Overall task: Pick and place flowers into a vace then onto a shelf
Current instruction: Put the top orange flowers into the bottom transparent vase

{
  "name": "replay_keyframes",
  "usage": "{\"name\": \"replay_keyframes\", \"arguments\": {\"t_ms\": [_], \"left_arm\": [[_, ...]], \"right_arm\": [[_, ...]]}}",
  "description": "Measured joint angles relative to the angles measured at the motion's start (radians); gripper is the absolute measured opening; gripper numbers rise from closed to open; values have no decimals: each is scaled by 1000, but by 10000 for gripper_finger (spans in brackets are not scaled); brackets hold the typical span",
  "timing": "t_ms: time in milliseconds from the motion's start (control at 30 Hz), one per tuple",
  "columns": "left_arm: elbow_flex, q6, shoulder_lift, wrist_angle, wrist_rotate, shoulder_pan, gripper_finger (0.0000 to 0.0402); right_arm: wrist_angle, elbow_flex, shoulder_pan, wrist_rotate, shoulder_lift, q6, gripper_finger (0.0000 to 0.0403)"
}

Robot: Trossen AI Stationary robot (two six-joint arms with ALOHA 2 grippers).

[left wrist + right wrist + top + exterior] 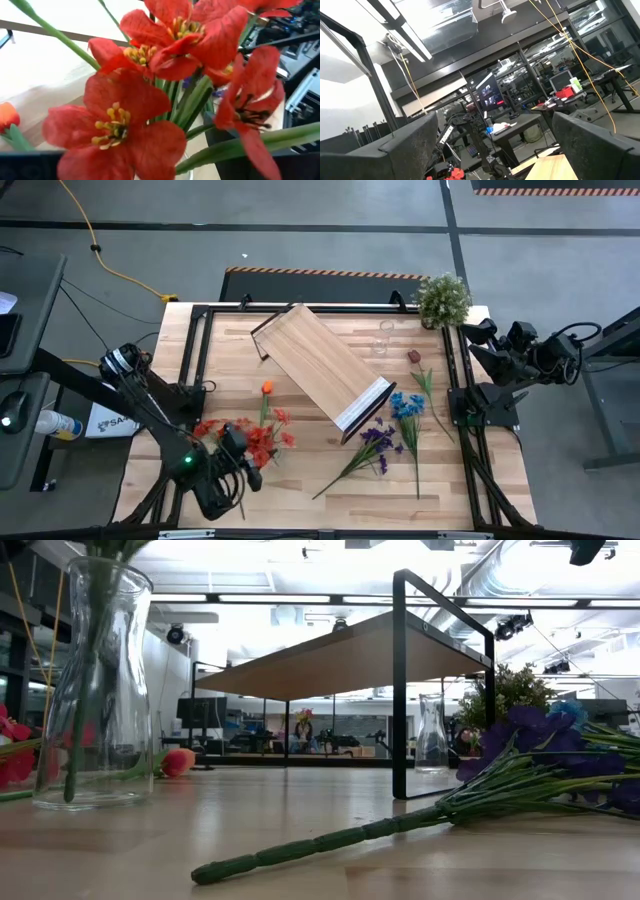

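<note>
At the near left of the table, the left gripper point(236, 463) hovered over the red flowers point(262, 440) standing in a clear vase point(95, 690); its claw was partly open. Far right, the right gripper point(478, 340) waited, fingers wide apart, holding nothing. Purple flowers point(377, 440) and blue flowers point(406, 406) lay right of the shelf point(322, 370). Such stems looked light and springy, best pinched mid-stalk, below the soft blooms.

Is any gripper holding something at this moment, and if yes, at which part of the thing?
No: the left gripper sits at the red flowers, but its fingers are partly open and hold nothing. The right gripper is open, raised off the table's right edge, and holds nothing.
</note>
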State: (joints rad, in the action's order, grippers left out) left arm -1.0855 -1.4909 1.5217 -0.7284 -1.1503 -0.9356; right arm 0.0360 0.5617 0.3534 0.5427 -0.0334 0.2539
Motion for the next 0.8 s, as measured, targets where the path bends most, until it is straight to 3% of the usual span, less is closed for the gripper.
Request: {"name": "replay_keyframes", "arguments": {"t_ms": [533, 800], "left_arm": [[0, -11, -5, -61, -37, -40, 246], [0, -67, -29, -132, 87, -40, 246]], "right_arm": [[-3, 0, 0, 0, 0, 6, 381], [-3, 0, 0, 0, 0, 8, 381]]}}
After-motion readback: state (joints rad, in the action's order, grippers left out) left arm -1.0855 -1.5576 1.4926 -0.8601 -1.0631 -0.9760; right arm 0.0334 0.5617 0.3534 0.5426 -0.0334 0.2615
